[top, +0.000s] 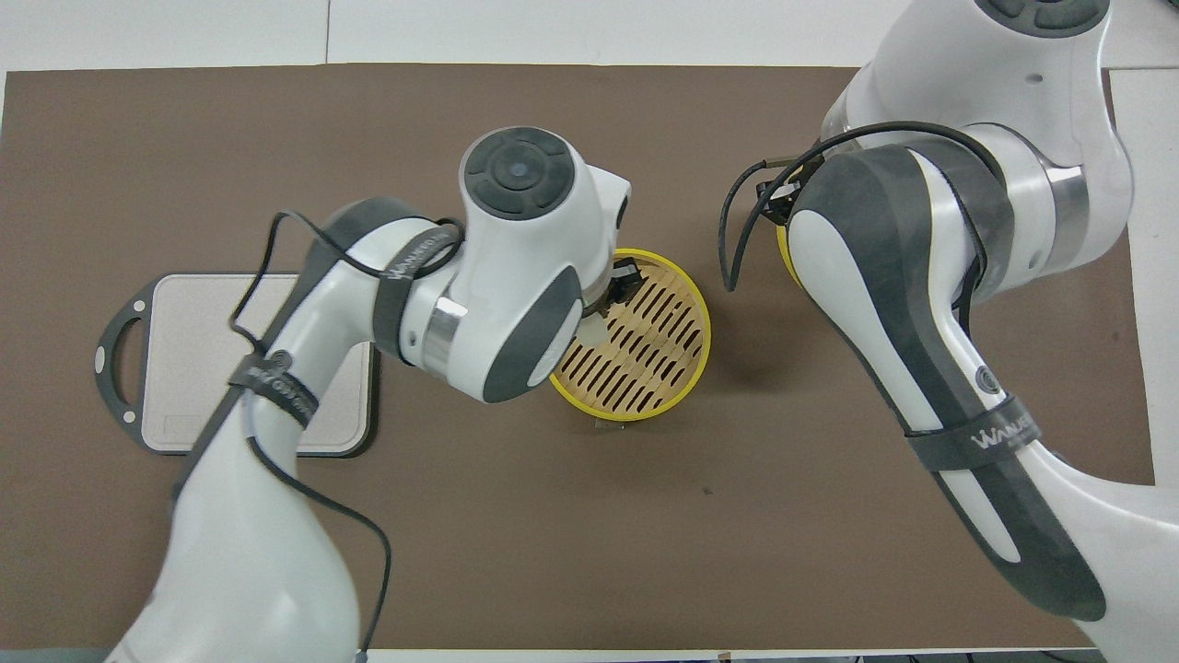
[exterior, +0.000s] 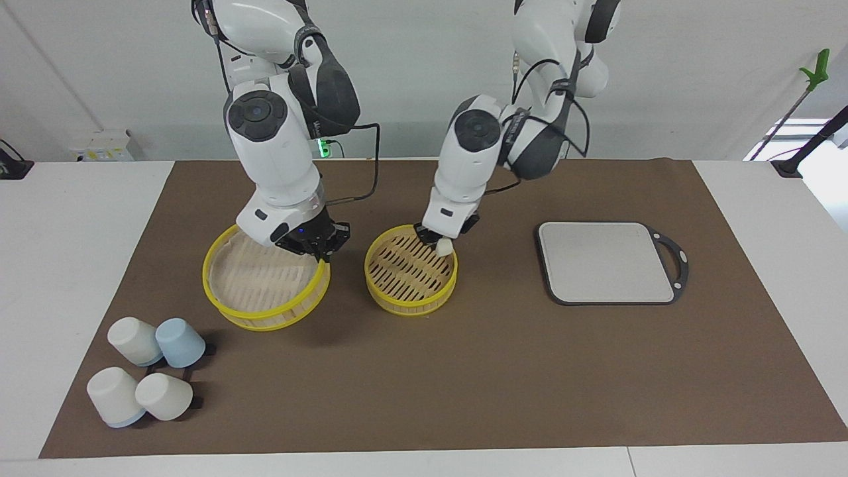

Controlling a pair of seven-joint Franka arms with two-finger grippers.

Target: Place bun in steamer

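Carrying the small cream-white dough bun (exterior: 444, 247) in my left gripper (exterior: 438, 242), I have it pinched over the robot-side rim of the round tan slatted steamer tier with yellow rims (exterior: 411, 291). Next, I judge, comes lowering onto the slats, then release. My right gripper (exterior: 317, 250) is clamped on the rim of the second yellow-rimmed tier (exterior: 265, 311), beside the first. The bun looks smooth, rounded, undented.
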